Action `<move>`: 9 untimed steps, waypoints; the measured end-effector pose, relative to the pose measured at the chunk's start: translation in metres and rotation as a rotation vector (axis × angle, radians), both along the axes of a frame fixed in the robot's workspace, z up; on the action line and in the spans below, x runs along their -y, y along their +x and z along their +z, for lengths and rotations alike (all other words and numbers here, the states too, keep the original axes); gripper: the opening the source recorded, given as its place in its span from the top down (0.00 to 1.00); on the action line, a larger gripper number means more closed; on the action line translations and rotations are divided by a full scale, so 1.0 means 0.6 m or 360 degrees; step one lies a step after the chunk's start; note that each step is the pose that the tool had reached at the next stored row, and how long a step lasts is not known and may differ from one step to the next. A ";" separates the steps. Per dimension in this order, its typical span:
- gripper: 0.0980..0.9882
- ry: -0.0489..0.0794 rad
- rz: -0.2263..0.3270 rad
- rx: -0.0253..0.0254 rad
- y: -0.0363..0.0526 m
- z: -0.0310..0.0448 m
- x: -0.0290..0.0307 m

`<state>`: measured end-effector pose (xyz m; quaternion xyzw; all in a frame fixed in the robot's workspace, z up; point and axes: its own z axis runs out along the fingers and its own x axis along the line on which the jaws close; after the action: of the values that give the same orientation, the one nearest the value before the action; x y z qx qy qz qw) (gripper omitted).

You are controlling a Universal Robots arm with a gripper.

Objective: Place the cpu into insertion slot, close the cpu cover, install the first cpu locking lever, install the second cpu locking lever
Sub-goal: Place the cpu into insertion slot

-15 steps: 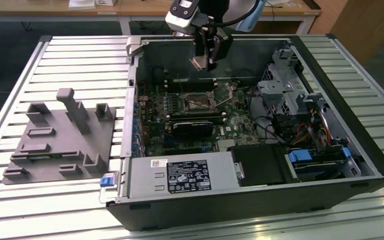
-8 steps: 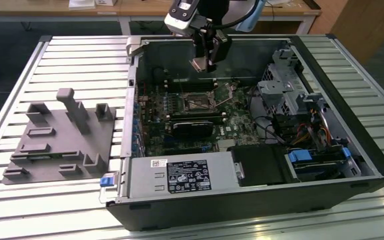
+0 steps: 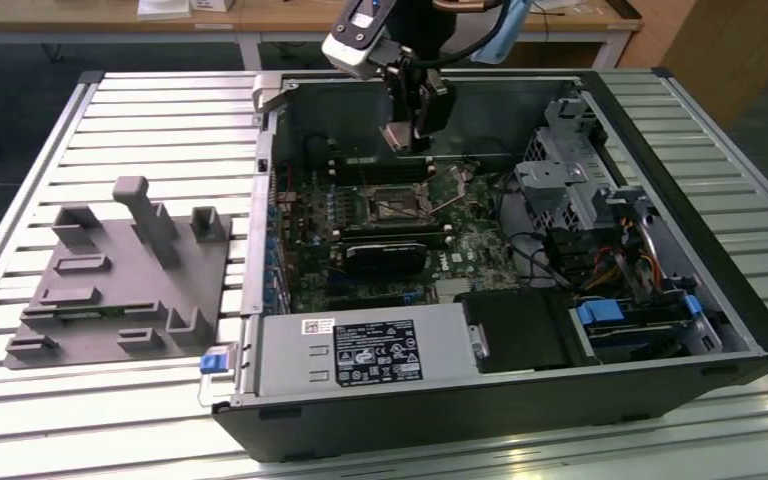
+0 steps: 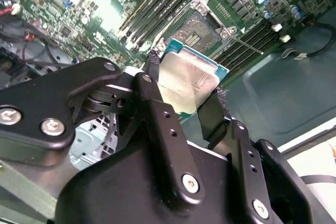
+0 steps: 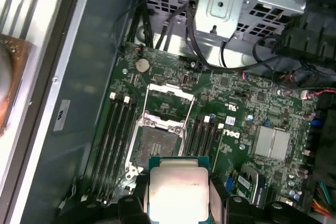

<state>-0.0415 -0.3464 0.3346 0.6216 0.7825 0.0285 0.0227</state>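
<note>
One claw (image 4: 187, 83) pinches the cpu (image 5: 178, 190) by two opposite edges — hanging above the motherboard (image 5: 236, 93), apart from the bare insertion slot (image 5: 157, 145), its cpu cover (image 5: 169, 97) swung open.

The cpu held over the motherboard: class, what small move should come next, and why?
Probably shift the hand across until the cpu sits squarely over the insertion slot. The hand grips the cpu above the board, seemingly offset from the empty slot, whose cpu cover stands open.
</note>
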 end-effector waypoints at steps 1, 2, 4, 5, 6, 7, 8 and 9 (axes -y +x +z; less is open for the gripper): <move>0.50 0.0000 -0.0014 0.00000 0.000 -0.002 0.0000; 0.50 0.0000 -0.0022 0.00002 0.000 -0.004 0.0000; 0.50 0.0000 -0.0026 0.00002 0.000 -0.007 0.0000; 0.50 0.0000 -0.0028 0.00002 0.000 -0.008 0.0000; 0.50 0.0000 -0.0029 0.00001 0.000 -0.009 -0.0001; 0.50 0.0000 -0.0029 0.00000 0.000 -0.009 -0.0001; 0.50 0.0000 -0.0029 0.00001 0.000 -0.010 0.0000; 0.50 0.0000 -0.0029 0.00001 0.000 -0.010 0.0000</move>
<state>-0.0415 -0.3464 0.3283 0.6288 0.7767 0.0284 0.0230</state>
